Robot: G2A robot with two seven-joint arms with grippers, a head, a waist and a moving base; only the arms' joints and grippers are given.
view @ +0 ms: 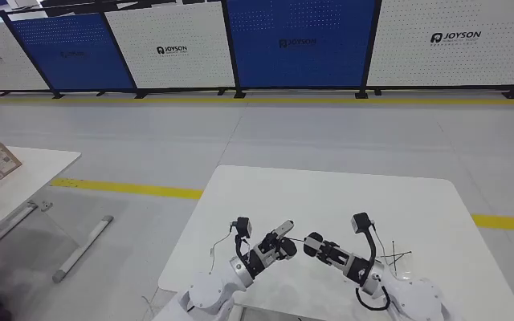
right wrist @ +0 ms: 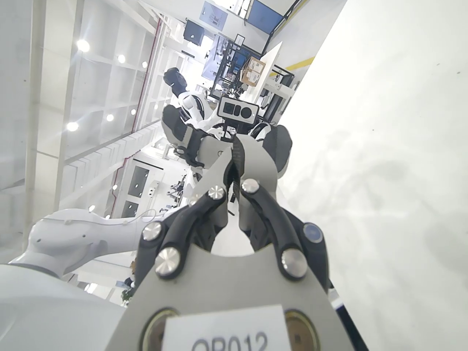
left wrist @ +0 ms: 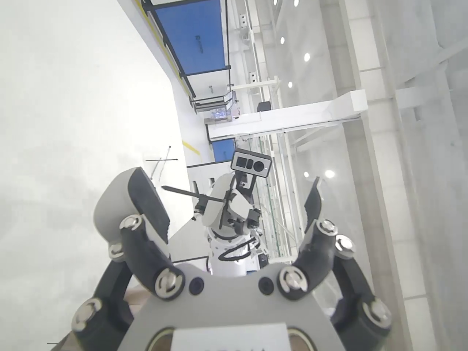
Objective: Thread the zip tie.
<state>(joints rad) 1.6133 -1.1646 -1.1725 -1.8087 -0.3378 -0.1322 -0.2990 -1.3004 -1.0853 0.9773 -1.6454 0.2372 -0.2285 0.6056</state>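
Left tool (left wrist: 228, 184) gapes wide, empty — right tool (right wrist: 234, 151) clamps the zip tie (left wrist: 190, 193), tip pointing toward that gap

Over the near middle of the table (view: 337, 193), the left claw (view: 287, 243) and right claw (view: 310, 241) face each other, close but apart. The zip tie (left wrist: 190, 193) sticks out of the right claw toward the left one. Loose zip ties (view: 395, 257) lie on the table farther right.

panels (view: 301, 44) blue/white (pegboard) | floor (view: 161, 136) grey, yellow line (view: 120, 188) | ceiling lights (left wrist: 306, 57) on
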